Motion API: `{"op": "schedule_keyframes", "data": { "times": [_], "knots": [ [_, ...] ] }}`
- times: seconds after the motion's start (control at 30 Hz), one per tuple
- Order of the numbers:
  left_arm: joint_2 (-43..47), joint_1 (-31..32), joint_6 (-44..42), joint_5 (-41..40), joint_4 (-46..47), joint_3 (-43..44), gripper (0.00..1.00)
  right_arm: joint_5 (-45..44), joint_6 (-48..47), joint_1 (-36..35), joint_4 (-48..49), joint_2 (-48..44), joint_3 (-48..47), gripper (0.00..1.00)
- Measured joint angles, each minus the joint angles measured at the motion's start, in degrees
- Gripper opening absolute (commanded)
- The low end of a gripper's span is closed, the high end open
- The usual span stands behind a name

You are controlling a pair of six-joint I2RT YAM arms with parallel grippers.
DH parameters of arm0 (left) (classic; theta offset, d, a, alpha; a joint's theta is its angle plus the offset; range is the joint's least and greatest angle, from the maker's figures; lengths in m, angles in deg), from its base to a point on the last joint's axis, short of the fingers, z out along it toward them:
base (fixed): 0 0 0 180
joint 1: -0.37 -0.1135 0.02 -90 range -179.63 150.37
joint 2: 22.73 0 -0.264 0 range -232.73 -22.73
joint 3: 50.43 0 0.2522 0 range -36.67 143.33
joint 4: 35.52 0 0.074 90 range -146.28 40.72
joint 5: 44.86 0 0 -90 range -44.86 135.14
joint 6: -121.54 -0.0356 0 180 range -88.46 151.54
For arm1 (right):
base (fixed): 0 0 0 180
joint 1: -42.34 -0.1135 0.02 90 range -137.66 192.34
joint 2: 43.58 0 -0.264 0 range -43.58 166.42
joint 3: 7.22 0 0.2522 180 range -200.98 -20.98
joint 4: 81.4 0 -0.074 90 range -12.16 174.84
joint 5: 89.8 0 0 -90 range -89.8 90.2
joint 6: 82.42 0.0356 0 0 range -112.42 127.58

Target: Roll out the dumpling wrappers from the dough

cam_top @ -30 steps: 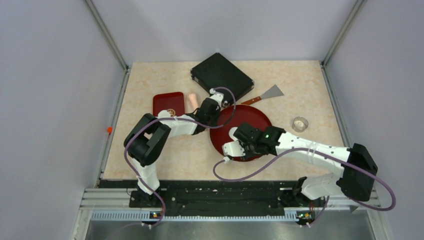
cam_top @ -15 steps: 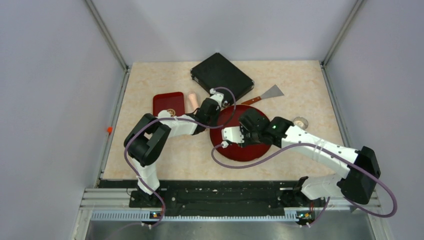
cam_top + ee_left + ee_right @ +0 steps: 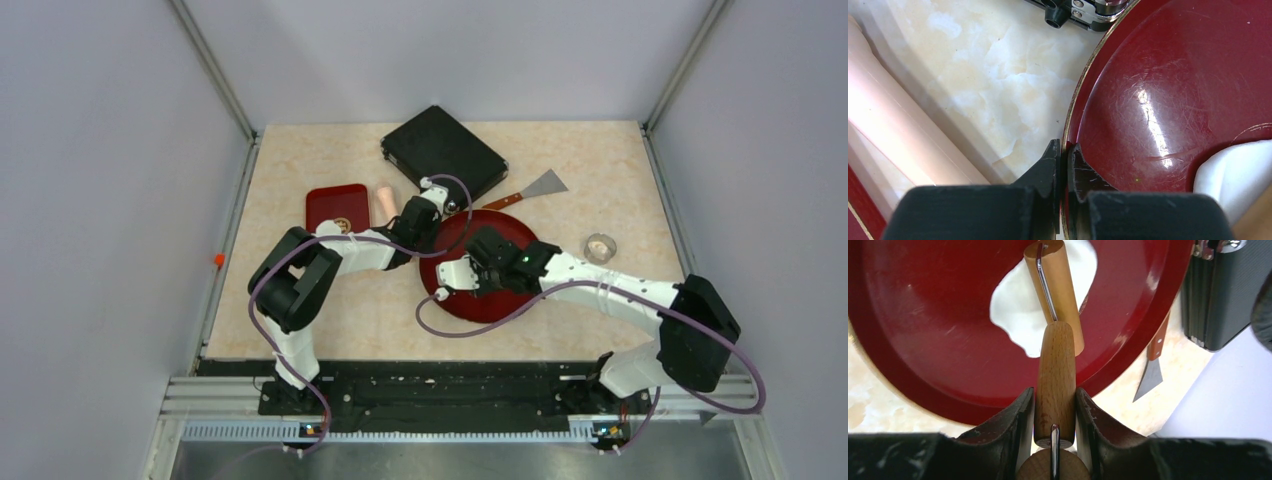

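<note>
rolling step. right gripper (image 3: 1054, 395) clamped on the roller (image 3: 1055, 355) by its handle, barrel resting on ragged dough (image 3: 1015, 305) in the red plate (image 3: 923, 340). left gripper (image 3: 1064, 150) pinched shut on plate rim, steadying it. next: push barrel across dough, even pressure.

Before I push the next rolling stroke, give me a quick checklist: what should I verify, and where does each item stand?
1. left gripper pinching the rim of the red plate: ok.
2. right gripper clamped on the roller handle: ok.
3. roller barrel lying over the dough: ok.
4. Dough inside the plate's rim: ok.
5. Dough outline neat and round: not ok, edges are ragged.
6. Dough thickness: cannot tell.
</note>
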Motion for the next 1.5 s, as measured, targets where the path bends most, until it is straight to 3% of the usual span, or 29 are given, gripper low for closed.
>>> {"op": "schedule_keyframes", "data": {
  "times": [0.23,0.87,1.5],
  "knots": [
    [0.0,0.0,0.0,0.0,0.0,0.0,0.00,-1.9,-0.4,0.0,4.7,2.8,-0.1,0.00],
    [0.0,0.0,0.0,-0.1,0.0,0.0,0.00,-3.3,-1.2,-2.6,3.6,1.9,1.8,0.00],
    [0.0,0.1,0.0,-0.2,0.2,-0.1,0.00,-1.9,-0.2,-5.3,-3.4,-2.1,3.0,0.00]
  ]
}}
